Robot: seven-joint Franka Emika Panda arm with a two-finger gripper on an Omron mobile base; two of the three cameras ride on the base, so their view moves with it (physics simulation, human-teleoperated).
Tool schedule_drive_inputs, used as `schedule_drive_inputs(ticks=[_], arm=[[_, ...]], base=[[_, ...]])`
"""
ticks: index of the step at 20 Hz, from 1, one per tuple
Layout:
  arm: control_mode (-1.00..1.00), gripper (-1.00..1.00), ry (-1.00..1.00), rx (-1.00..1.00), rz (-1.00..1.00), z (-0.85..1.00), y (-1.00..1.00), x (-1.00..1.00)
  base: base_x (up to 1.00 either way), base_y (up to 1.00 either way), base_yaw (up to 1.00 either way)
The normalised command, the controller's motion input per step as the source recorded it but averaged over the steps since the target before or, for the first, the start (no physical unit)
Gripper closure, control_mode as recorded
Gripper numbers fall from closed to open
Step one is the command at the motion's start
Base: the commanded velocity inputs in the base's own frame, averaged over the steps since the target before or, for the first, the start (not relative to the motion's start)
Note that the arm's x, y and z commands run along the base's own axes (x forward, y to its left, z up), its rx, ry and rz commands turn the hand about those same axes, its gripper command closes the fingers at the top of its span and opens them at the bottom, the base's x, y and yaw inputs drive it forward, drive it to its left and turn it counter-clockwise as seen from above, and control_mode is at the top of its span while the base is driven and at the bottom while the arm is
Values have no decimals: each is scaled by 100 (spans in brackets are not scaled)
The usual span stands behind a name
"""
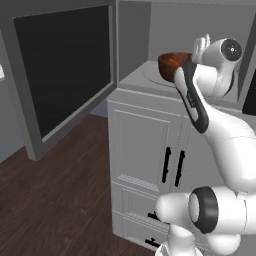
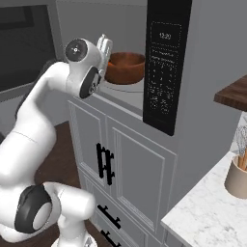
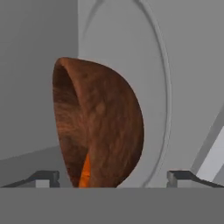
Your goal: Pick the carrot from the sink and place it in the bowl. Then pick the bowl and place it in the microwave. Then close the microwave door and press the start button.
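One bowl (image 2: 125, 67) sits on the turntable (image 1: 152, 75) inside the microwave (image 2: 166, 62), one carrot (image 3: 85, 173) in it. The end effector (image 3: 113, 178), fingers spread wide and empty, hovers just beside the bowl. Risk: a careless retreat could clip the bowl; one door (image 1: 60, 70) stands wide open, awaiting closure.

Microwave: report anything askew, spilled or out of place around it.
Nothing stands out. The bowl sits upright on the turntable plate inside the microwave, with the carrot in it. The microwave door hangs wide open. The gripper is open near the bowl.
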Motion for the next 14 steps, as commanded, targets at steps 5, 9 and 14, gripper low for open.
schedule_drive_inputs(ticks=[5,9,14], arm=[[-100,-100,-1,-2,21,41,51,-100],[-100,-100,-6,0,21,0,51,-100],[-100,-100,0,5,8,4,58,-100]], base=[[0,0,0],[0,0,0],[0,0,0]])
